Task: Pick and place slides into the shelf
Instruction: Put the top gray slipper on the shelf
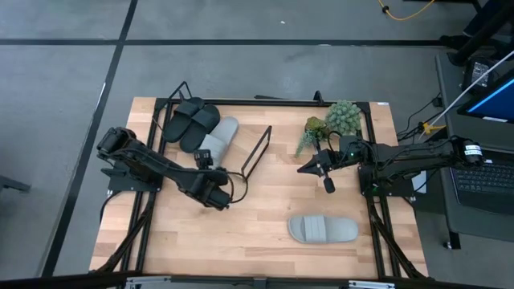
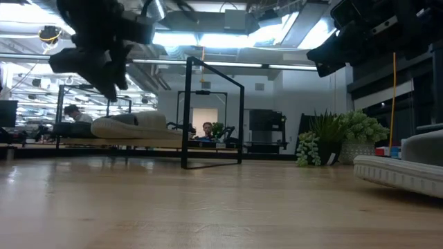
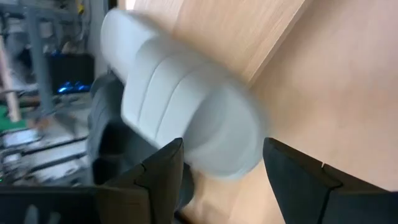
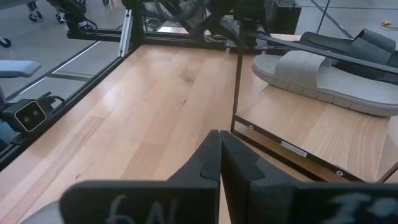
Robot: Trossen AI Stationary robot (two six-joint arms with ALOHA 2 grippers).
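Observation:
The shelf [image 1: 255, 151], a wooden board in a black wire frame, stands at the table's far left. Two black slides [image 1: 193, 120] lie on it side by side, soles down. A grey slide [image 1: 221, 135] lies beside them on the board [image 4: 311, 130]. My left gripper [image 3: 222, 146] is open just above and short of this slide's near end [image 3: 227, 152], one finger on either side, apart from it. A second grey slide [image 1: 323, 229] rests sole-down on the table at the near right. My right gripper [image 4: 221, 155] hangs shut over the table's middle right, holding nothing.
A potted green plant [image 1: 337, 120] stands at the far right, close behind my right gripper. The shelf's upright wire end loop [image 2: 214, 114] rises between the shelf and the table's middle. Bare wood lies between the shelf and the near grey slide.

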